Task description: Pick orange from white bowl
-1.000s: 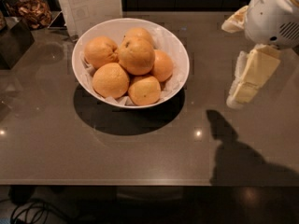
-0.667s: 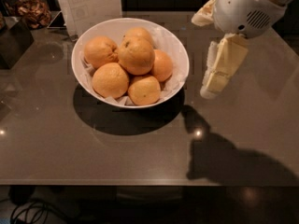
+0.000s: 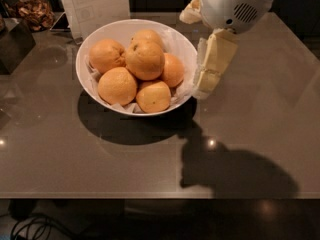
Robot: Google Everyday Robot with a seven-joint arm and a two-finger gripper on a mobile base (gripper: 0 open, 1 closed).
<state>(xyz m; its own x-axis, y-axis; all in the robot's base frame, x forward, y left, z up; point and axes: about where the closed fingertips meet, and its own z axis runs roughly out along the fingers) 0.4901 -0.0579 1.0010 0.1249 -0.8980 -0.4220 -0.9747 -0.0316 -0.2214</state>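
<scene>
The end effector point(image 3: 206, 84) has swung in from the bench's right edge and now hangs just beside the right rim of the white bowl point(image 3: 98, 35), outside it and apart from the fruit. It is fully open. The orange point(image 3: 145, 59) sits on top of the pile in the middle of the bowl. It is round, with no long axis, and its stem mark is too faint to say which way it faces. Five other oranges point(image 3: 117, 85) crowd beneath and around it on crinkled paper lining point(image 3: 184, 88), each partly hidden. The arm's white housing point(image 3: 235, 6) is cut off at the top edge. Its shadow point(image 3: 235, 171) falls across the bench point(image 3: 65, 159). A white card point(image 3: 95, 4) stands behind the bowl.
</scene>
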